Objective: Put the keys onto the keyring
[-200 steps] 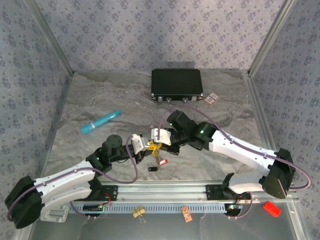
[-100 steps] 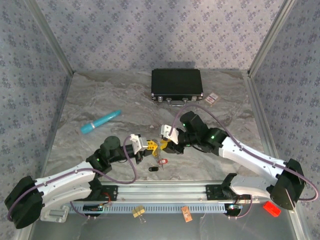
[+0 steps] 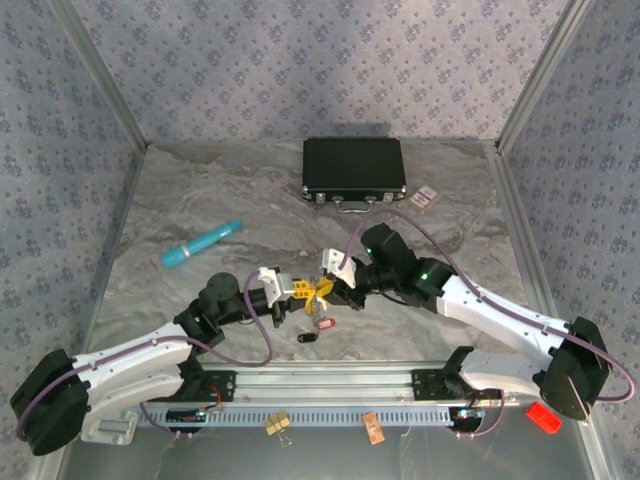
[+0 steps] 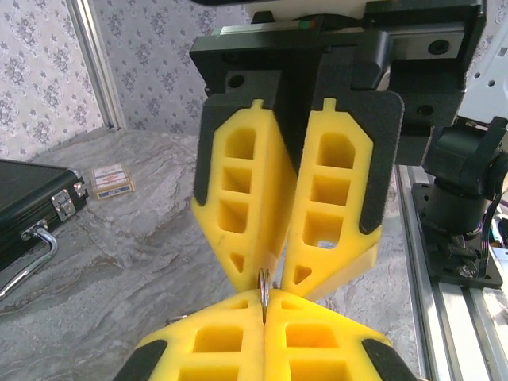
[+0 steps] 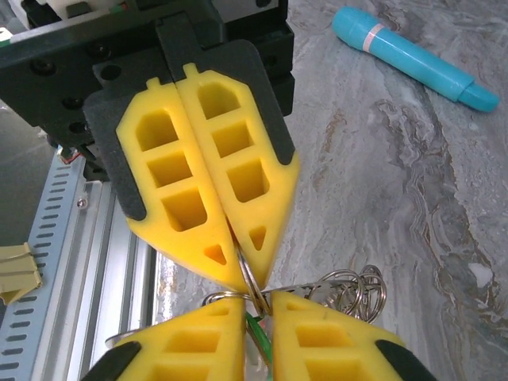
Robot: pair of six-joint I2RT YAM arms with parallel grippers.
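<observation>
My two grippers meet tip to tip well above the table. The left gripper [image 3: 307, 291] [image 4: 264, 306] is shut on the keyring [image 4: 263, 286] [image 5: 247, 276], a thin grey hoop held edge-on between its yellow pads. The right gripper [image 3: 329, 288] [image 5: 259, 306] faces it, jaws nearly closed, with a green key [image 5: 259, 333] and the hoop's wire in the narrow gap. A bunch of small rings [image 5: 355, 290] hangs beside the right fingertips. A red key [image 3: 322, 322] and a dark key [image 3: 307, 338] hang just below the grippers.
A black case [image 3: 353, 167] lies at the back, with small cards [image 3: 427, 197] to its right. A teal pen [image 3: 202, 244] lies at the left. On the front rail sit a yellow binder clip [image 3: 277, 424] and an orange tag [image 3: 373, 428].
The right gripper has turned in place, opened a little and narrowed again. The left gripper has hardly moved and still holds the keyring.
</observation>
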